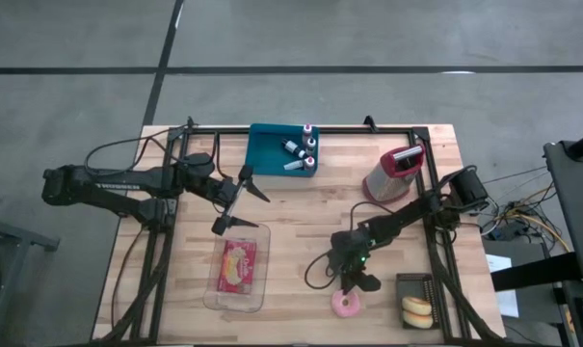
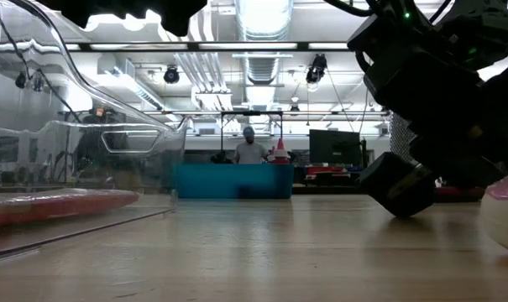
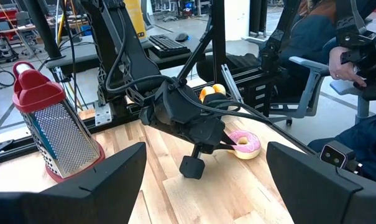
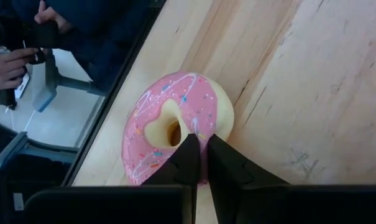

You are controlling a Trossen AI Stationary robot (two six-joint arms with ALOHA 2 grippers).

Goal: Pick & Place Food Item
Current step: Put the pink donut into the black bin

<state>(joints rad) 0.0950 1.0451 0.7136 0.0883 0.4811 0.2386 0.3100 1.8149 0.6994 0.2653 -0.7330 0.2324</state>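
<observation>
A pink-iced donut (image 1: 347, 306) lies flat on the wooden table by its near edge; it also shows in the right wrist view (image 4: 194, 99), the left wrist view (image 3: 245, 143) and the low view (image 2: 505, 214). My right gripper (image 1: 352, 284) stands just over it, fingers shut to a thin slit (image 4: 203, 146) and pointing at the ring beside the hole. My left gripper (image 1: 243, 212) is wide open and empty (image 3: 203, 186), held above the table's middle left, beside the far end of a clear container (image 1: 214, 289). My right gripper's fingertips (image 4: 191, 149) stand at the donut's ring (image 4: 206, 124), between the hole and the outer edge, coming down from above at a slant. I cannot tell whether they touch it. The donut lies on the table.
The clear container holds a red and yellow packet (image 1: 239, 265). A black tray (image 1: 416, 284) at the near right holds two yellow donuts (image 1: 416, 308). A red-topped grater (image 1: 392, 173) and a teal bin (image 1: 267, 149) stand at the far side. A seated person (image 3: 337, 56) is beyond the table.
</observation>
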